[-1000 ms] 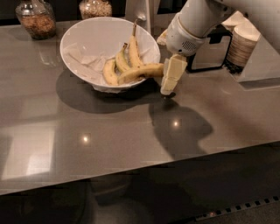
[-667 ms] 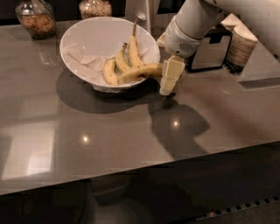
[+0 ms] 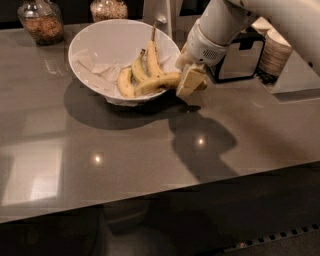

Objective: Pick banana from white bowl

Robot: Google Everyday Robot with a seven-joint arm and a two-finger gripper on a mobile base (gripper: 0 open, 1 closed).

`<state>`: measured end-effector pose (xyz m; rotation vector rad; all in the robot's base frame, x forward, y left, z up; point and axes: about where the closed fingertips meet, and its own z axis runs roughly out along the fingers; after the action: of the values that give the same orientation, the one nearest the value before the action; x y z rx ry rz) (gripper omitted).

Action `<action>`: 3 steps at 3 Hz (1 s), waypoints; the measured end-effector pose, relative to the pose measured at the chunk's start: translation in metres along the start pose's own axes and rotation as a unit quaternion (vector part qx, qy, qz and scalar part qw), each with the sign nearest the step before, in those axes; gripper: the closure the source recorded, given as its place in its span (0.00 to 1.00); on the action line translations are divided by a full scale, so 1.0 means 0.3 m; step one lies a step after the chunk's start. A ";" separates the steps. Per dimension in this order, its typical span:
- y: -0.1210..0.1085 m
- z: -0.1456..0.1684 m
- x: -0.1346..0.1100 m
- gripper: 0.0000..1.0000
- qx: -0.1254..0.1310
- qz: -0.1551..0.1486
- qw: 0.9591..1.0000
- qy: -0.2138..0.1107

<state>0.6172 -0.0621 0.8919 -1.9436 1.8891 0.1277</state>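
The white bowl (image 3: 90,45) stands on the grey counter at the back, lined with crumpled white paper. Four yellow bananas lie in its right half. The longest banana (image 3: 152,83) lies across the bowl's right rim, its right end between the fingers of my gripper (image 3: 190,80). The gripper hangs just outside the bowl's right edge, low over the counter, and is closing on that end. Three shorter bananas (image 3: 145,62) lie behind it in the bowl.
Two glass jars (image 3: 40,20) (image 3: 107,7) stand at the back left. A dark box with a white front (image 3: 237,60) and stacked white plates (image 3: 277,50) stand right behind my arm. The counter's front edge (image 3: 160,192) runs across below.
My gripper has shifted slightly left and down, closer to the bowl's rim. The long banana has stayed at the fingers and barely moved.
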 end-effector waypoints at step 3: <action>0.005 -0.069 -0.024 1.00 0.011 0.013 1.000 -0.008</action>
<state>0.6106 -0.0629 0.9129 -1.8987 1.8998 0.1297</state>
